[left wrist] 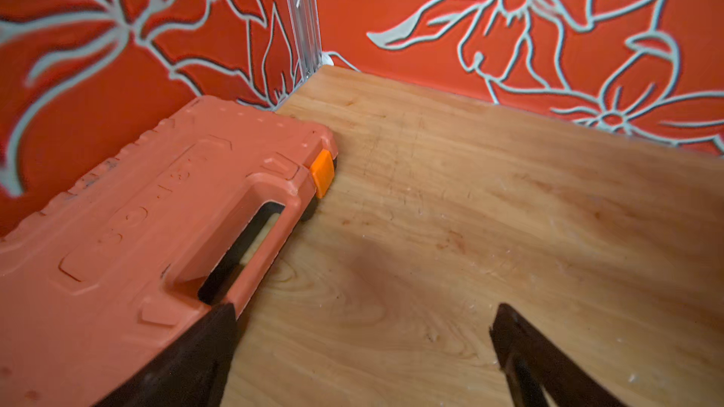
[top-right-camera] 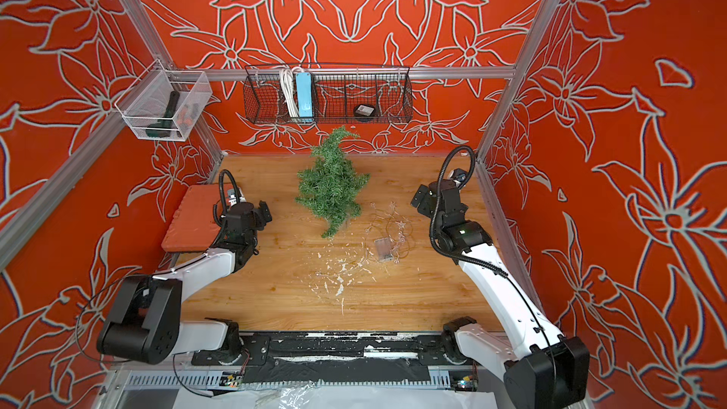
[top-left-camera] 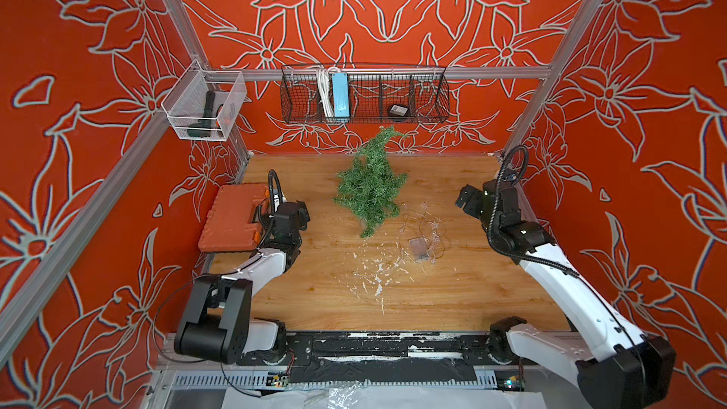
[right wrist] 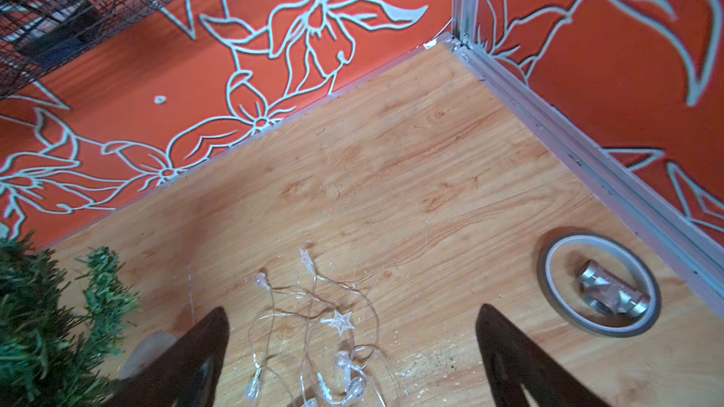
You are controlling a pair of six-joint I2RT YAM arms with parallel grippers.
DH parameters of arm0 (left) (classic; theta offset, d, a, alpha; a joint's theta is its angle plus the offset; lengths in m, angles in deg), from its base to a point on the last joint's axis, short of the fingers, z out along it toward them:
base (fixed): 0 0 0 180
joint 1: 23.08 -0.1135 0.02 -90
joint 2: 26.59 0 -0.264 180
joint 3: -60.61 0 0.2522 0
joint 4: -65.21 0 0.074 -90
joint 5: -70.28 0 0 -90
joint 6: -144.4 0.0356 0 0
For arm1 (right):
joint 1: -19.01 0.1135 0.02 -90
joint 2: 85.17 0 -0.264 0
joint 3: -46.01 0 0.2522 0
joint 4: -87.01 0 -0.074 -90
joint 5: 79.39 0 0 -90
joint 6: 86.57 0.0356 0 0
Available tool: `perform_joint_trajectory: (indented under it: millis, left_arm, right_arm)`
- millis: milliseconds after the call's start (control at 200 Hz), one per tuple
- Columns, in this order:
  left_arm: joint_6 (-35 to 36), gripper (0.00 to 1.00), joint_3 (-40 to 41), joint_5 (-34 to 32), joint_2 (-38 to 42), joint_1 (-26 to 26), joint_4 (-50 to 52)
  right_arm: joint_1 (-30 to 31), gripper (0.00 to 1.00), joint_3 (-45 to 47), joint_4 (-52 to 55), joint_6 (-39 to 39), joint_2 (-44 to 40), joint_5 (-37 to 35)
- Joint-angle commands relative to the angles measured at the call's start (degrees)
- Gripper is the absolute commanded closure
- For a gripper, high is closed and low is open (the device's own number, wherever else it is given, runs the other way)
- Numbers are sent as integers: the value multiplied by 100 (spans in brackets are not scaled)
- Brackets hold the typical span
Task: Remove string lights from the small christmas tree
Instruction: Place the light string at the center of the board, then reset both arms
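We see the left jaws and right jaws spread wide, empty; the string lights (top-left-camera: 423, 236) lie on the wooden table (top-left-camera: 452, 179) beside the small christmas tree (top-left-camera: 369, 186), red floral walls (top-left-camera: 393, 13) around.

Embossed lettering on orange toolbox (left wrist: 137, 209) lid, not legible

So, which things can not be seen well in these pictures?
- Small green fir tree: branches hide its base in both top views.
- Thin clear-wire string lights: the right wrist view's edge cuts them off.
- Black object in the black wire basket: too small, top views.
- Grey tape ring: right arm covers it in top views.
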Motion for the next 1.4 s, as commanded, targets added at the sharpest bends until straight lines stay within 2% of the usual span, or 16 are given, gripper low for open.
perform_joint_trajectory:
  millis: [0,155,230,285,325,385,440,560,696,861,951,1016,1206,1266,1326,1396]
  left_arm:
    - [149,2,444,-117,-92,-27,-870]
    - [452,3,1602,454,-77,-28,-2903]
    - [584,2,1705,846,14,-27,-2897]
    - [851,2,2130,1611,81,-38,-3585]
    - [1116,2,2481,2121,-256,-49,-4657]
    - [1098,2,2242,2164,-104,-36,-3865]
    - [1066,2,2352,2153,-253,-84,-4358]
    - [959,2,2342,1884,-171,-88,-4215]
    - [961,2,2313,1896,-124,-88,-4105]
    - [961,2,2322,1883,-138,-86,-4123]
    - [961,2,2325,1885,-128,-80,-4113]
    - [961,2,2323,1879,-135,-80,-4118]
    - [961,2,2324,1886,-131,-86,-4110]
    - [965,2,2320,1888,-131,-84,-4110]
    - [961,2,2318,1891,-127,-82,-4105]
    - [961,2,2316,1889,-130,-80,-4108]
  right_arm:
    - [-65,1,190,-55,-131,-17,-424]
    - [-84,1,439,-540,-525,-64,-310]
    - [-84,1,623,-968,-1012,-112,-189]
    - [-92,1,661,-1142,-1418,-140,-204]
    - [-96,1,683,-1255,-1648,-140,-350]
    - [-112,2,865,-1610,-2068,-136,-648]
    - [-149,2,1156,-2243,-2673,-158,-957]
    - [-434,2,1863,-3387,-3541,-7,-1633]
    - [-668,2,2307,-3447,-3625,500,-2188]
    - [-894,2,2933,-4884,-3511,1312,-1535]
    - [-1032,2,3352,-6280,-3579,1811,-951]
    - [-1050,2,3002,-5566,-3670,1889,-477]
    - [-1246,4,3079,-5706,-3686,1864,124]
    - [-1332,4,3485,-6401,-3639,1850,309]
    - [-1298,2,4052,-8053,-3841,2264,302]
    - [-1318,2,3796,-6772,-3650,1823,317]
